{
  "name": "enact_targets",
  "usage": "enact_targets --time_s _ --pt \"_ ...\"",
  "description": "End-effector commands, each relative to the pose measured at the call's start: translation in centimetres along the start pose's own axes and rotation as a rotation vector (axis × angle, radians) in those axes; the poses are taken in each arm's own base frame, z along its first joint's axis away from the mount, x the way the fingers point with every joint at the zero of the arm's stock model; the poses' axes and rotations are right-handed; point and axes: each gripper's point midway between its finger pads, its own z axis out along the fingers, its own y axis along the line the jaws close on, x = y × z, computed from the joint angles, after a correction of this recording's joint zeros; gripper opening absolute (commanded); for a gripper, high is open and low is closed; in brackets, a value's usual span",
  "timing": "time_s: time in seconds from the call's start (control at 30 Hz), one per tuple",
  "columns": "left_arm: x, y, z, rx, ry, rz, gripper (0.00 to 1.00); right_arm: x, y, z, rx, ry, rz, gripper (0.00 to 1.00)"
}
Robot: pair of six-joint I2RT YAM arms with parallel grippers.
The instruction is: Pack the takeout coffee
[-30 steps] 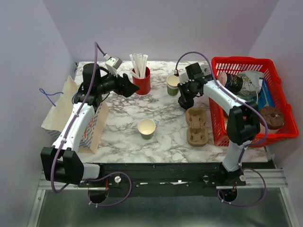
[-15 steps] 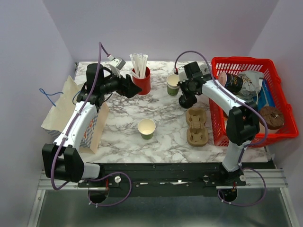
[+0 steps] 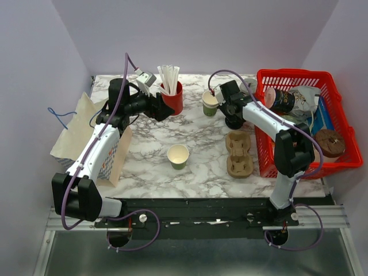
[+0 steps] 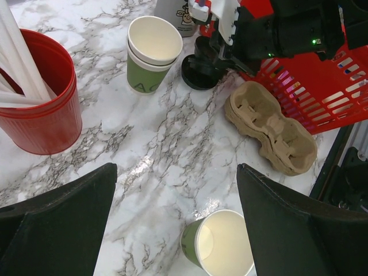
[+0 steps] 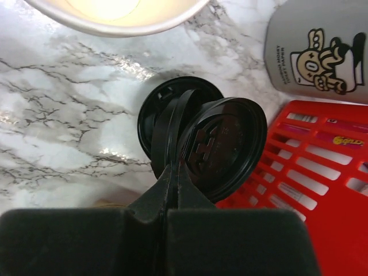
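Open lane across the middle of the surface (image 3: 148,144), between red straw cup (image 3: 172,100) at the back and lone paper cup (image 3: 178,156) toward the front. Wide-spread left end effector (image 4: 175,172) just beside the straw cup, blocking its left side. Tight at the back right: stacked cups (image 3: 210,102), right end effector (image 5: 174,167) pinched on a black lid (image 5: 227,146), pulp tray (image 3: 238,153) and red basket (image 3: 293,72) close together, with only narrow gaps between. Paper bag (image 3: 109,154) along the left edge.

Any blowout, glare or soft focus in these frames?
Right wrist: paper cup interior blown out at top, glare streaks on the marble table, right fingers soft up close. Left wrist: left fingers are dark blurred wedges, scene sharp. Top external: even light, soft shadows, sharp.
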Motion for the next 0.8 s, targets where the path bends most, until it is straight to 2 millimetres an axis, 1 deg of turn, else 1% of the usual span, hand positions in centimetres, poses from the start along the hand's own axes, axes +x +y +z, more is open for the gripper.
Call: enact_targets --time_s 0.0,0.1,0.13,0.37,0.43,0.63,0.77 --pt "0.1 0.3 0.4 -0.006 -0.001 0.023 0.92 -1.1 -1.1 -0.6 0.067 -0.028 -0.024 0.08" --pt "0.0 0.2 0.5 -0.003 -0.001 0.025 0.92 -1.4 -0.4 -0.8 0.026 -0.051 -0.008 0.12" --pt "-0.1 0.3 0.4 -0.005 -0.002 0.027 0.92 -1.5 -0.4 -0.9 0.024 -0.057 0.004 0.15" --pt "0.2 0.3 0.4 -0.007 0.003 0.028 0.92 -1.7 -0.3 -1.2 0.014 -0.066 0.011 0.23" --pt "0.2 0.3 0.4 -0.007 0.005 0.025 0.92 -1.5 -0.1 -1.0 0.008 -0.062 0.012 0.24" --pt "0.3 0.2 0.3 -0.009 0.009 0.027 0.92 -1.1 0.7 0.2 -0.017 -0.039 0.009 0.31" --pt "0.4 0.3 0.3 -0.014 0.012 0.027 0.92 -0.8 0.8 1.1 -0.02 -0.019 -0.003 0.33"
